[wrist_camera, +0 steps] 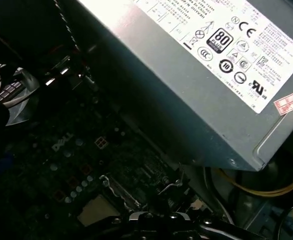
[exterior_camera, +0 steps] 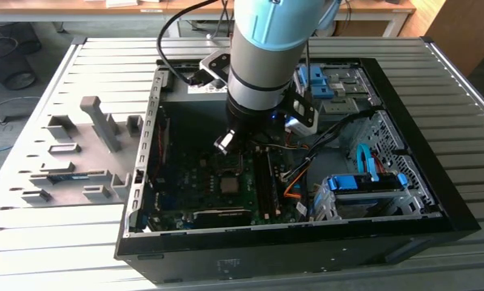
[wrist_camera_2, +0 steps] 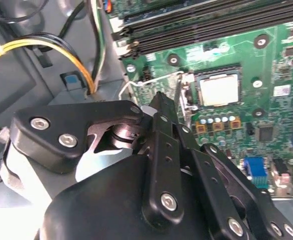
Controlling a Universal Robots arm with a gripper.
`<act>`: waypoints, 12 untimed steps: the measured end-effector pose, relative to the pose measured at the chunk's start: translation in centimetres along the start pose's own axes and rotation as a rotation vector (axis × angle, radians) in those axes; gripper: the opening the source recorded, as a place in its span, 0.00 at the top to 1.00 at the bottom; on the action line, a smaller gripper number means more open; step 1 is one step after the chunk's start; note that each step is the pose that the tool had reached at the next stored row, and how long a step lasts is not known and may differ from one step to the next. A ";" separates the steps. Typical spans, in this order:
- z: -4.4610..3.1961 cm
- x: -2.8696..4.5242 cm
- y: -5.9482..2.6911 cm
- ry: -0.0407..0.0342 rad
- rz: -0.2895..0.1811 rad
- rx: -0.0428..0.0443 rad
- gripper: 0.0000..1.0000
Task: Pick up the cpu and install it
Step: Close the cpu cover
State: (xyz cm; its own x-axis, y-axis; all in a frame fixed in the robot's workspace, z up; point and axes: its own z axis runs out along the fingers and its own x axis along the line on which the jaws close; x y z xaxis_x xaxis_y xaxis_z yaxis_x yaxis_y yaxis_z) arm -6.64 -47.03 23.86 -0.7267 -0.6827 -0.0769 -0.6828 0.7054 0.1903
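Second wrist view: we saw cpu [wrist_camera_2: 218,91] seated in socket on motherboard [wrist_camera_2: 266,65], just beyond gripper [wrist_camera_2: 160,100]. Fingers looked closed together, holding nothing. Retention lever [wrist_camera_2: 151,80] stood beside socket, near fingertips. We judged risk: tip snagging lever or scraping board beside socket, loosening chip.

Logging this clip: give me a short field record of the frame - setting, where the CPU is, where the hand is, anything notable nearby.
setting: open computer case lying on a slatted table
cpu: seated in the motherboard socket, metal top showing
hand: inside the case, above the board beside the socket, holding nothing that shows
retention lever: raised next to the socket
nearby: memory slots, power supply, yellow cables
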 end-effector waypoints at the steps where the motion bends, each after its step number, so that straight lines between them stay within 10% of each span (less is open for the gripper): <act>1: -0.01 0.05 -0.03 0.0073 0.001 0.0077 0.90; 7: -0.05 0.17 -0.13 0.0804 0.008 0.0851 0.90; 12: -0.03 0.27 -0.23 0.0877 0.006 0.0925 0.90</act>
State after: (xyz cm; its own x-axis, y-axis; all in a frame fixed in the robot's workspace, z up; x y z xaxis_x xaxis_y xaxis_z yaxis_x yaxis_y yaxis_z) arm -6.67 -47.38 23.82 -0.7242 -0.6895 0.0107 -0.6853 0.7214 0.0992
